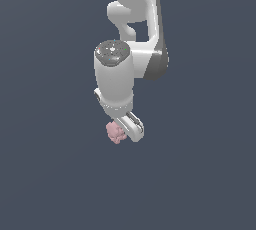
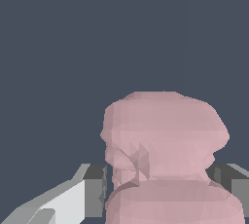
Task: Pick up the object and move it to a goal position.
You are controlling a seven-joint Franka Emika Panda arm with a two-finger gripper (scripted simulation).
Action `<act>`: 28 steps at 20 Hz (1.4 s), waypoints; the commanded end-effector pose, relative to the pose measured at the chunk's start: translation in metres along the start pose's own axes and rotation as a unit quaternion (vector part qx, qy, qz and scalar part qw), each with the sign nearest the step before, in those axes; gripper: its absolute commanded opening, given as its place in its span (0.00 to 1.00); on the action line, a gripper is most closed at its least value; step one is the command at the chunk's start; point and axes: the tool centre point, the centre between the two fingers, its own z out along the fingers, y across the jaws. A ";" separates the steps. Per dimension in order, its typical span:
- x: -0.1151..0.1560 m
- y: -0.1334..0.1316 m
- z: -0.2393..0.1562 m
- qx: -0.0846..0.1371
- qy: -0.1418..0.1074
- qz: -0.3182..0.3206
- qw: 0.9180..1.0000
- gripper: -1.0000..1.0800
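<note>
The object (image 1: 114,132) is a small pale-pink lumpy clump. In the exterior view it sits at the tip of my gripper (image 1: 121,131), below the white arm. In the wrist view the object (image 2: 165,155) sits between my two fingers (image 2: 95,189), with a gap between it and the left one. My gripper (image 2: 160,189) is open around the object. Whether the object rests on the ground or hangs above it cannot be told.
A plain dark blue-grey surface (image 1: 50,174) fills both views. The white arm (image 1: 135,34) rises from the gripper toward the exterior view's top edge. No goal marker shows.
</note>
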 end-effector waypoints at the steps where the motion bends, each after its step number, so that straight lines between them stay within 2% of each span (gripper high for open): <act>1: 0.010 0.012 -0.026 0.003 0.002 -0.011 1.000 0.00; 19: 0.084 0.084 -0.196 0.021 0.010 -0.086 0.996 0.00; 28: 0.114 0.107 -0.258 0.027 0.013 -0.114 0.993 0.00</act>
